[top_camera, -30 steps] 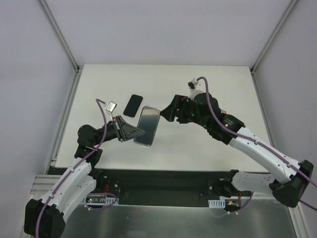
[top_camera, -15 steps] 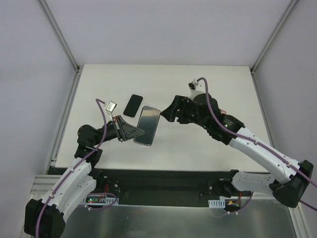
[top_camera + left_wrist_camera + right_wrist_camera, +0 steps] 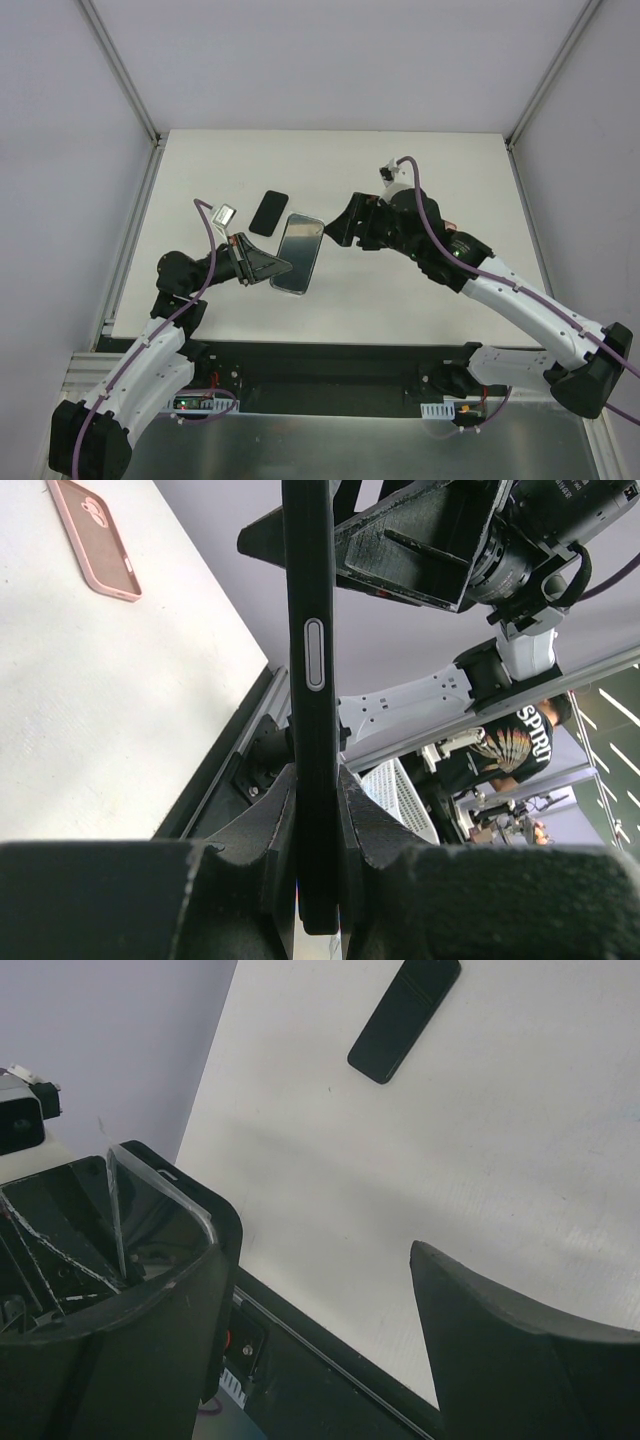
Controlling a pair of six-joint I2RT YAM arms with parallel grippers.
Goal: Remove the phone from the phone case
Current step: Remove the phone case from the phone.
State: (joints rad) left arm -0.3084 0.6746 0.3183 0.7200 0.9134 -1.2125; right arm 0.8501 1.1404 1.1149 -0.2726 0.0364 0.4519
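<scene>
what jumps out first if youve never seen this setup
A shiny phone held up over the white table, mid-scene, clamped at its near end by the left gripper. The right gripper hangs open by the phone's far end. What looks like the empty case lies flat on the table just beyond.

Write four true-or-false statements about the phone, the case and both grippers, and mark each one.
1. The left gripper is shut on the phone. True.
2. The phone case lies on the table, apart from both grippers. True.
3. The right gripper is clamped on the phone case. False: its jaws stand open and hold nothing.
4. The phone lies flat on the table. False: the left gripper holds it up off the table, and the left wrist view shows it edge-on.
</scene>
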